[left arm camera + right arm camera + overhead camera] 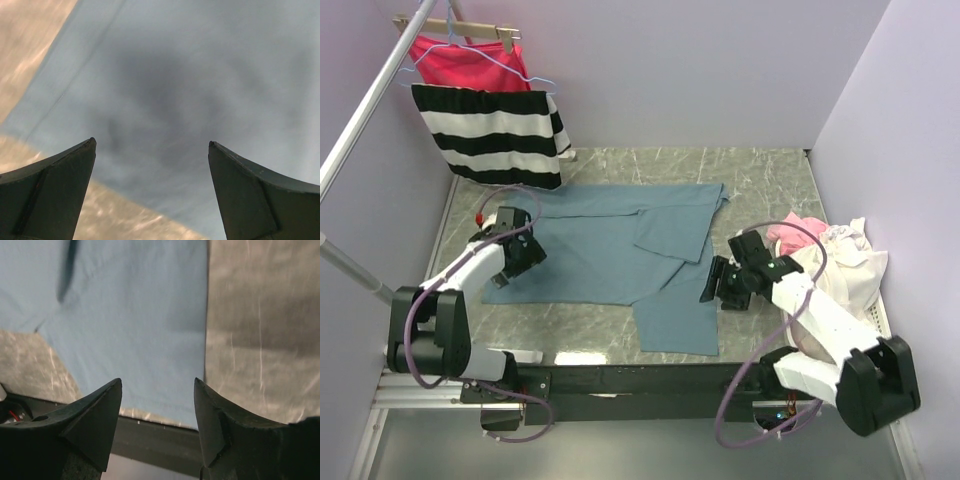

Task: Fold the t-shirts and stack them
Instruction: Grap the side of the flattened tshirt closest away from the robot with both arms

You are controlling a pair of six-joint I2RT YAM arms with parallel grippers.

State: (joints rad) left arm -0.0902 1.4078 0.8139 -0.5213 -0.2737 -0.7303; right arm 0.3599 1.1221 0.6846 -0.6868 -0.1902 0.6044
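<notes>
Left gripper (151, 145): we are seeing jaws spread wide, hanging over slate-blue t-shirt (600, 250) lying on table (760, 180). Right gripper (157, 382): gaping likewise above shirt's near flap. Clothes pile (840, 255): right arm (820, 315) hiding part.

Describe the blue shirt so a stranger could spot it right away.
Start at the grey marble table. Spread across its middle lies the slate-blue t-shirt, partly folded over. Unlike the crumpled pink-and-white pile at the right edge, it is plain, flat and one colour.
</notes>
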